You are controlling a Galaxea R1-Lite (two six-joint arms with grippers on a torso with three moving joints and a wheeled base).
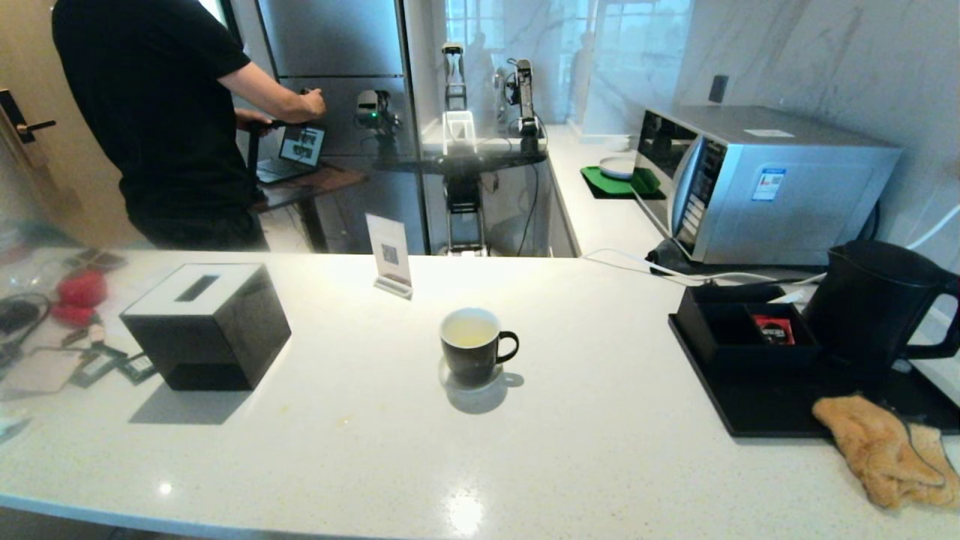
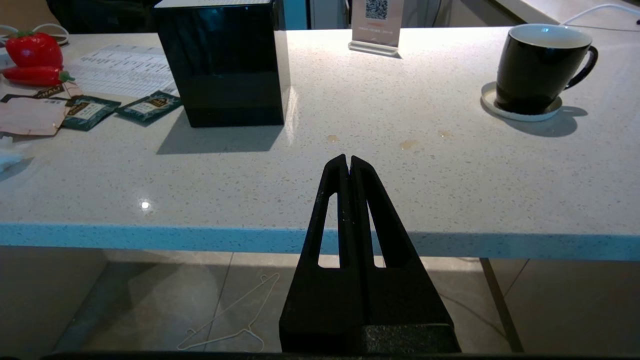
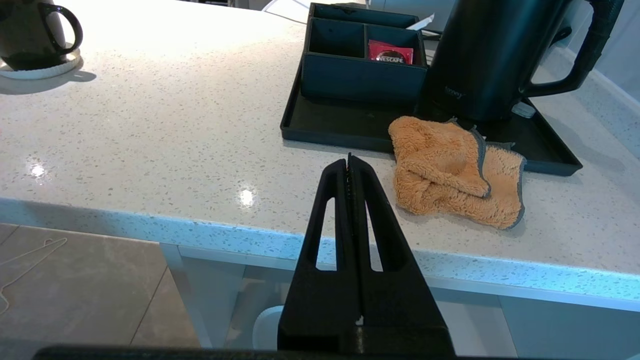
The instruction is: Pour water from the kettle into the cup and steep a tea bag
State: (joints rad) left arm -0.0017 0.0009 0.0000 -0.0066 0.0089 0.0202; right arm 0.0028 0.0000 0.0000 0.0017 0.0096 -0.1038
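The black cup (image 1: 472, 349) stands on a small white coaster mid-counter, white inside with pale liquid, handle pointing right; it also shows in the left wrist view (image 2: 537, 67). The matte black kettle (image 1: 874, 304) sits on a black tray (image 1: 757, 416) at the far right, handle to the right, and shows in the right wrist view (image 3: 495, 55). Green tea bag packets (image 2: 90, 110) lie left of the black box. My left gripper (image 2: 348, 159) is shut and empty, held back at the counter's front edge. My right gripper (image 3: 349, 160) is shut and empty too, in front of the tray.
A black tissue box (image 1: 206, 326) stands at the left. An orange cloth (image 1: 881, 450) lies on the tray's front corner. A black compartment box (image 1: 750, 326) holds a red sachet (image 3: 391, 52). A card stand (image 1: 390, 255), a microwave (image 1: 757, 184) and a person (image 1: 165, 112) are behind.
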